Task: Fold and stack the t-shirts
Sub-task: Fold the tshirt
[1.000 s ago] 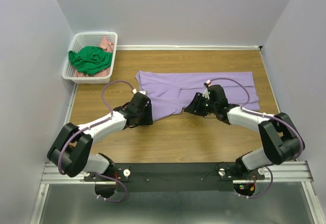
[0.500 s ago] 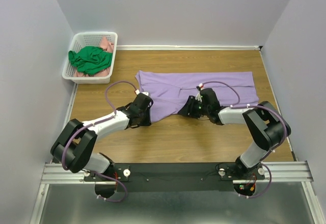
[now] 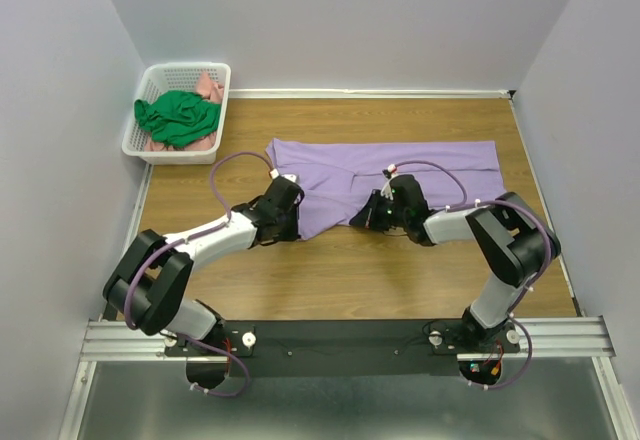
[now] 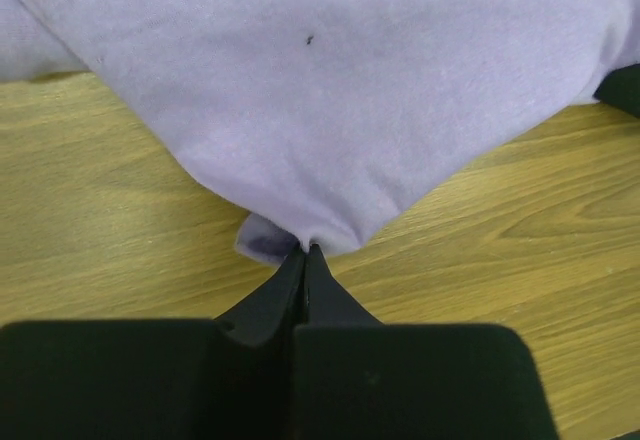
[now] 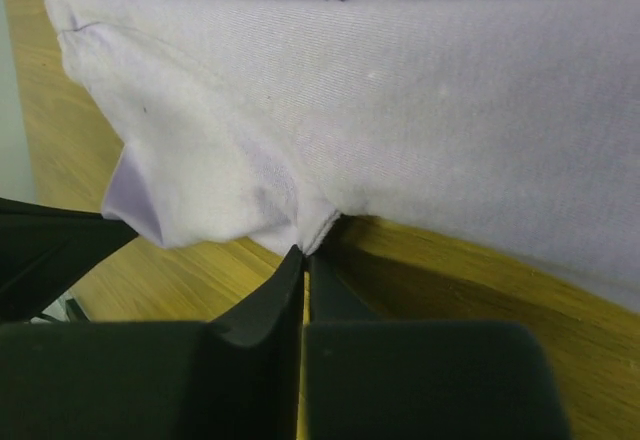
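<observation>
A lavender t-shirt (image 3: 380, 175) lies spread on the wooden table, its near edge hanging to a point at the left. My left gripper (image 3: 297, 222) is shut on that near-left corner of the lavender t-shirt (image 4: 330, 110), the cloth pinched at the fingertips (image 4: 305, 252). My right gripper (image 3: 362, 216) is shut on the shirt's near hem (image 5: 300, 160), the cloth bunched at its tips (image 5: 306, 252). A green t-shirt (image 3: 178, 117) and a salmon-pink one (image 3: 208, 87) lie crumpled in the basket.
The white lattice basket (image 3: 140, 143) sits at the far left corner of the table (image 3: 340, 280). Grey walls close in the left, back and right sides. The arms' bases stand on a metal rail (image 3: 350, 340) at the near edge.
Both grippers have closed on the lavender shirt's near edge. The right gripper slid left along the hem; the left gripper edged slightly forward and right.
</observation>
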